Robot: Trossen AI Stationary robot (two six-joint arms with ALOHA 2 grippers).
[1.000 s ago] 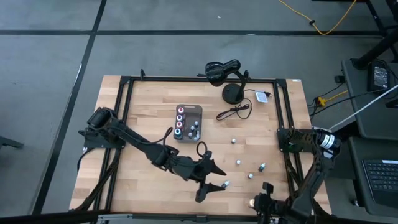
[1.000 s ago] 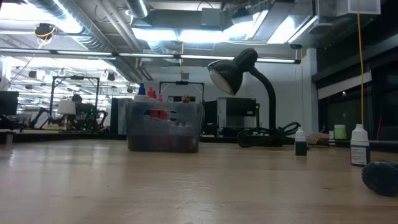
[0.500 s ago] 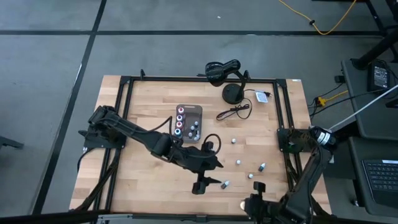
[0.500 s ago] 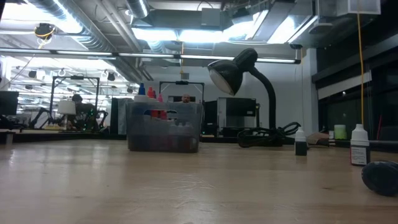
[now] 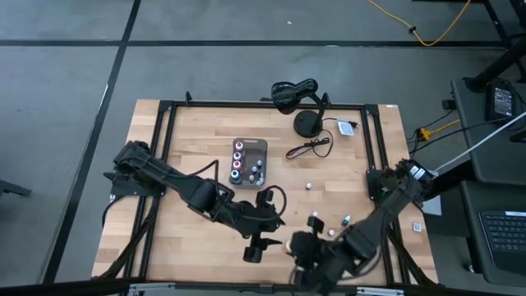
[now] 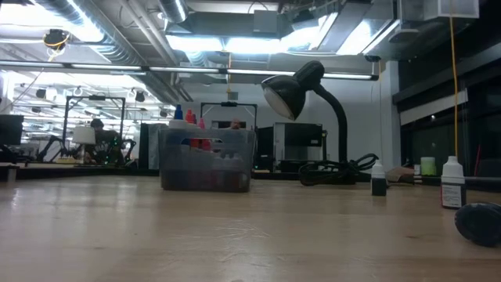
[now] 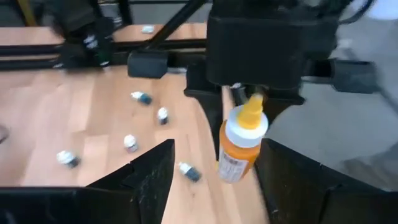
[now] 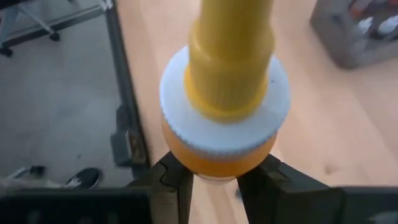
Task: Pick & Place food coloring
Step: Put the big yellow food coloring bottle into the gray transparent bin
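Near the front edge of the wooden table (image 5: 197,136), both arms meet. The right gripper (image 8: 211,177) pinches a small orange dropper bottle with a white collar and yellow cap (image 8: 224,93), its 2 dark fingers (image 8: 171,180) pressed against the bottle's body just under the collar. From the left wrist view that same bottle (image 7: 242,140) hangs upright below the right arm's black housing, right between the left arm's own fingers.

Over at the left gripper (image 7: 214,180), the fingers (image 7: 152,174) stand spread on either side of the bottle, not touching it. From above, the left gripper (image 5: 256,243) sits just beside the right gripper (image 5: 306,247), though the bottle itself cannot be made out there.

Farther back, the gray rectangular tray (image 5: 261,146) holds several bottles with pink, red and white caps. A few loose little bottles (image 5: 331,233) lie on the wood toward the right side, and 1 more (image 5: 308,186) sits alone nearer the middle. At the far edge stands a black desk lamp with a round base (image 5: 307,123).
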